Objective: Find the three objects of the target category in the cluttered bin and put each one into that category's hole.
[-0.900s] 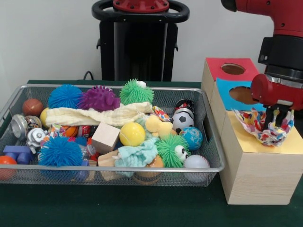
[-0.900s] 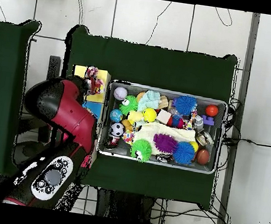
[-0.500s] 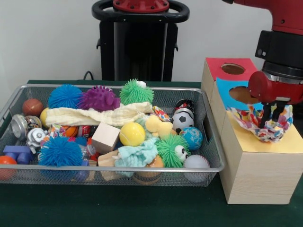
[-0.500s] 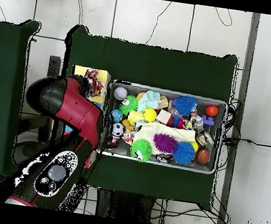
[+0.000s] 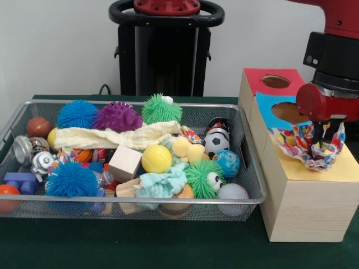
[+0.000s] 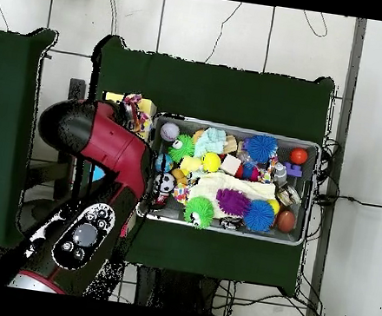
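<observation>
One crumpled multicoloured patterned cloth (image 5: 310,148) hangs bunched around the robot's claw (image 5: 327,136), whose dark fingers are pinched on its folds above the yellow top panel of the pale wooden sorting box (image 5: 305,208). From above, the cloth (image 6: 132,109) shows at the yellow end of that box, with the red and black arm (image 6: 101,139) covering most of the rest. On the box, beyond the yellow panel, come a blue panel with a round hole (image 5: 288,112) and then a red panel with a round hole (image 5: 276,82); the cloth's lower edge droops just above the yellow panel, and I cannot tell whether it touches.

Just beside the box, on the dark green surface (image 5: 140,244), stands the silver wire-mesh bin (image 5: 129,199), full of toys. Against the bin wall nearest the box lie a black and white soccer ball (image 5: 216,143), a blue globe ball (image 5: 226,163) and a white baseball (image 5: 232,193). Further from the box sit a green spiky ball with eyes (image 5: 204,177), a smooth yellow ball (image 5: 156,158), a pale wooden cube (image 5: 125,163) and a mint green cloth (image 5: 163,184). A long cream cloth (image 5: 115,137) stretches across the bin's middle, with a purple spiky ball (image 5: 116,117) and a blue spiky ball (image 5: 77,114) behind it
</observation>
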